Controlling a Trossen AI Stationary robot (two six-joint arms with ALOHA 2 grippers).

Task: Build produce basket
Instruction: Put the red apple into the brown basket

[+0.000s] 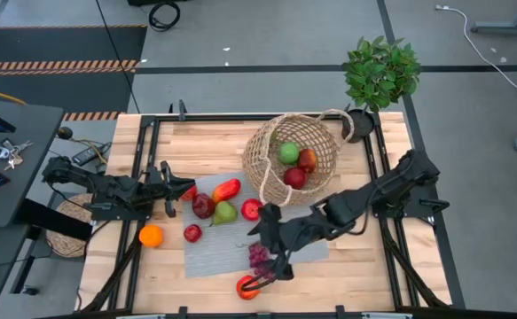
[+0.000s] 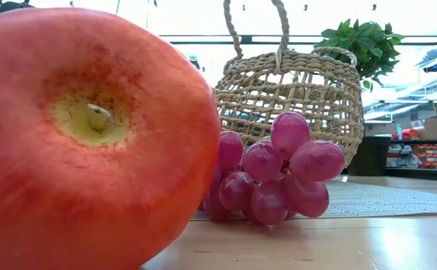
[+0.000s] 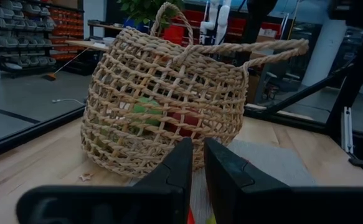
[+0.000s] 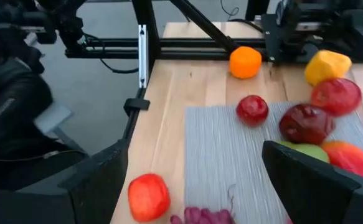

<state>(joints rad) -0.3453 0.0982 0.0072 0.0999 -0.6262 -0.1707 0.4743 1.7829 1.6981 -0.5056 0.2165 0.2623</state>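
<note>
Wooden bench [image 1: 364, 266]: basket [image 1: 267, 151] holds three fruits; grapes [image 1: 258, 255] sit beneath the right tool [image 1: 271, 252], jaws apart; left tool [image 1: 171, 186] pinched together, empty

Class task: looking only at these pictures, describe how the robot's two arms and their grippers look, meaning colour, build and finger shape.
Both arms are black and built of jointed segments. The left gripper has two flat, wedge-shaped black fingers with plain, unmarked faces. The right gripper has broad, dark, matte fingers with angular edges. From above, the right arm looks chunky with bulky joints. No coloured markings or labels show on either arm.
</note>
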